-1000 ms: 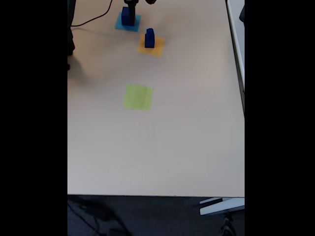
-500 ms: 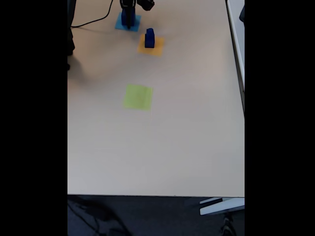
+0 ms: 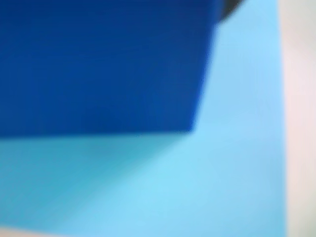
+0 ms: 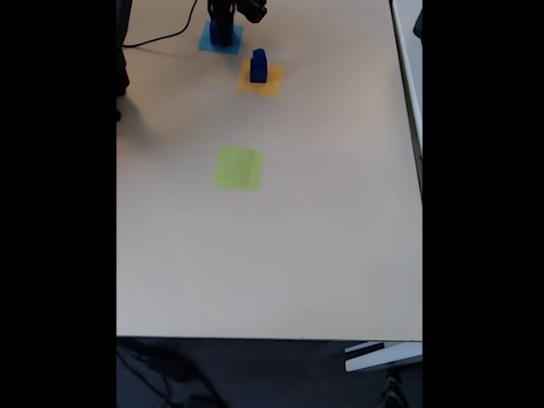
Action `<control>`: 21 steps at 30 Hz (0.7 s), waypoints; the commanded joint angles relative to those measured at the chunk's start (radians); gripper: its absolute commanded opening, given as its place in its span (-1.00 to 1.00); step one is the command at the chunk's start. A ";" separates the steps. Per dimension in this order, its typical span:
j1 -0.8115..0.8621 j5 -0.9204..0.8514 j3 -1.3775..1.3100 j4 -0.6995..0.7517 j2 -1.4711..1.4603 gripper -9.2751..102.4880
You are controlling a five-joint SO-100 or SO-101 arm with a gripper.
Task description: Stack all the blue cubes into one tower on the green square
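The arm (image 4: 238, 8) is black, a dark blocky shape at the far edge of the surface (image 4: 272, 255), too small and dim for screws or markings. A thin black cable (image 4: 161, 34) curves off from it. A black corner (image 3: 229, 7) shows in the wrist view.

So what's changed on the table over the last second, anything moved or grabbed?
The arm's black gripper has come down over the dark blue cube on the flat light-blue paper square at the table's far edge; whether it has closed on the cube cannot be told. In the wrist view that cube sits close against the camera. The smaller dark blue cubes on the orange square and the bare lime-green square stayed put.
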 commanded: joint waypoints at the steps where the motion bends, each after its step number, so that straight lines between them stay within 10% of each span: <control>1: 0.017 -0.020 -0.008 0.003 0.069 -0.59; 21: 0.026 -0.026 -0.066 0.021 0.058 -0.83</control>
